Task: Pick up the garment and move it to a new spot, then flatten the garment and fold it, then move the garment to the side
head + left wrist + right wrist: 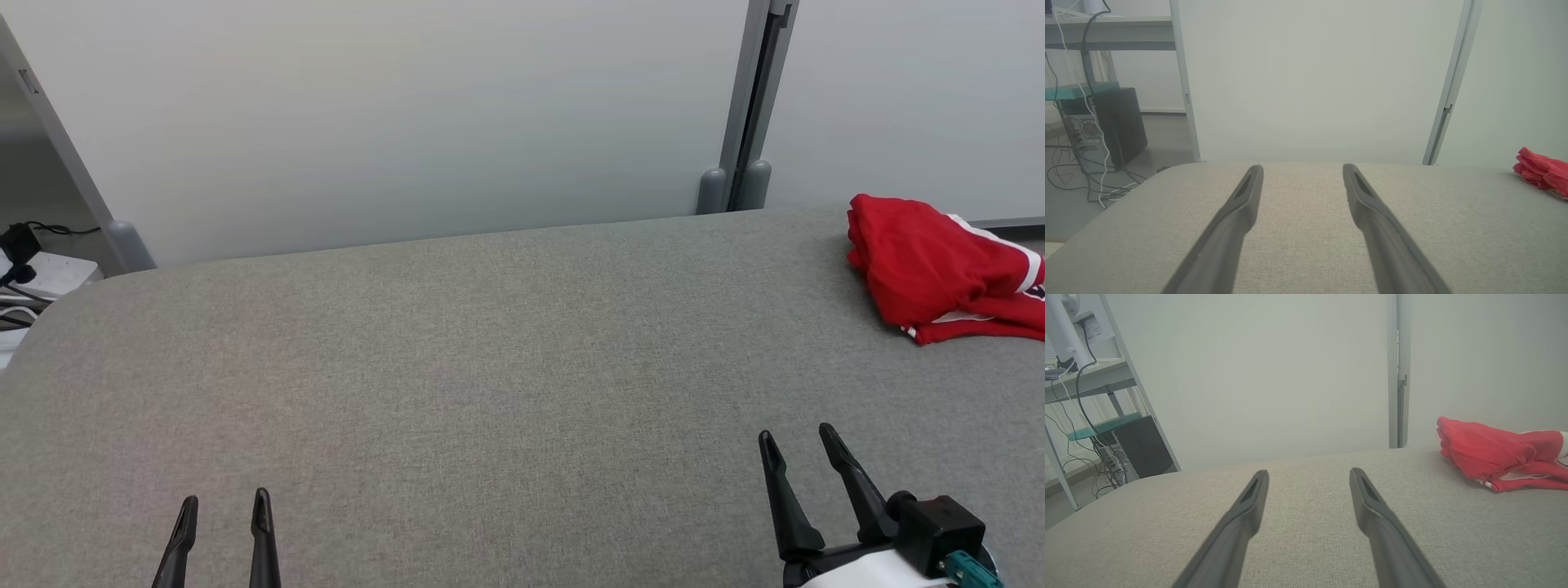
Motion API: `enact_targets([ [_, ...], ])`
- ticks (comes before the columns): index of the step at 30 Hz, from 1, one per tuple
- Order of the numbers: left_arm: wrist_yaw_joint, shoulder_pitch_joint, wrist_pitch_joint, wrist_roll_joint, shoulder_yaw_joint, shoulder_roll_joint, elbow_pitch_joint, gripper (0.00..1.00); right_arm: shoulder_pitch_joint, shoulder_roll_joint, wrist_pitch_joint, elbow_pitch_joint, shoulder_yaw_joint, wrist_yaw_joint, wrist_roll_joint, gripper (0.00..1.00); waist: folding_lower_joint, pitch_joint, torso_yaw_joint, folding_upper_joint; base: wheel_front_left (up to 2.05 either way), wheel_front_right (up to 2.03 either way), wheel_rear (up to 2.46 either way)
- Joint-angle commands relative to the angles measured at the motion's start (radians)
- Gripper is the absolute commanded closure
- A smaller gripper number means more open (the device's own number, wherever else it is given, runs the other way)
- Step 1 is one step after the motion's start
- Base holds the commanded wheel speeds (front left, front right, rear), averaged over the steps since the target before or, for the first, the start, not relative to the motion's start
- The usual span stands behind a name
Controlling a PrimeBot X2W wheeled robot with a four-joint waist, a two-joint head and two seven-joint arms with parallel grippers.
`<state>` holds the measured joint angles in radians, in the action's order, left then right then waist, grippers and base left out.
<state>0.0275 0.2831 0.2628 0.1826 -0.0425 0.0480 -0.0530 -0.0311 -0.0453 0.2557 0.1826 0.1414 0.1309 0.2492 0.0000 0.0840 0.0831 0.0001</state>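
Note:
A red garment [939, 269] with white stripes lies bunched in a heap at the far right of the grey table [457, 384], partly cut off by the head view's right edge. It also appears as the red garment [1541, 171] at the right edge of the left wrist view and as the red garment [1494, 453] at the right of the right wrist view. My left gripper [225, 507] hovers open near the table's front left, holding nothing. My right gripper [796, 441] stands open at the front right, well short of the heap. My left gripper [1300, 169] and right gripper [1308, 473] both show spread fingers.
A pale partition wall [408, 114] with a grey post [747, 106] runs behind the table's far edge. A power strip with cables [33, 273] lies off the table's left. A dark computer tower [1120, 122] and a shelf with cables stand beyond the left end.

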Motion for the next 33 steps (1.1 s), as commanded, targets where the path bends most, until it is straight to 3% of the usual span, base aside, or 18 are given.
enact_targets([
  [1, 0.009, -0.027, -0.001, -0.006, -0.027, 0.002, -0.021, 0.00, 0.025, -0.006, 0.006, -0.020, 0.026, 0.000, 0.005, 0.00, 0.0000, 0.002, -0.001, -0.0001, 0.00, 0.00, 0.00],
  [12, 0.015, -0.023, -0.001, -0.012, -0.038, 0.002, 0.005, 0.00, 0.024, -0.005, 0.006, -0.018, 0.024, 0.000, 0.005, 0.00, 0.0000, 0.008, -0.004, -0.0001, 0.00, 0.00, 0.00],
  [13, 0.006, 0.001, -0.001, -0.008, -0.005, 0.000, 0.029, 1.00, 0.000, 0.001, 0.000, 0.001, 0.001, 0.000, 0.000, 1.00, 0.0000, 0.008, -0.004, -0.0001, 0.00, 0.00, 0.00],
  [20, 0.005, -0.004, -0.015, 0.017, -0.005, -0.016, 0.104, 1.00, -0.032, 0.008, -0.005, 0.058, 0.000, 0.000, 0.024, 1.00, 0.0001, 0.007, -0.005, -0.0001, 0.00, 0.00, 0.00],
  [25, -0.001, -0.019, -0.030, 0.075, -0.007, -0.016, 0.111, 1.00, -0.026, 0.004, -0.017, 0.057, -0.007, 0.000, 0.082, 1.00, 0.0023, 0.005, -0.008, -0.0001, 0.00, 0.00, 0.00],
  [33, -0.012, -0.044, -0.052, 0.166, -0.010, -0.014, 0.123, 1.00, -0.014, -0.001, -0.035, 0.058, -0.017, 0.000, 0.174, 1.00, 0.0001, -0.004, -0.013, -0.0001, 0.00, 0.00, 0.00],
])
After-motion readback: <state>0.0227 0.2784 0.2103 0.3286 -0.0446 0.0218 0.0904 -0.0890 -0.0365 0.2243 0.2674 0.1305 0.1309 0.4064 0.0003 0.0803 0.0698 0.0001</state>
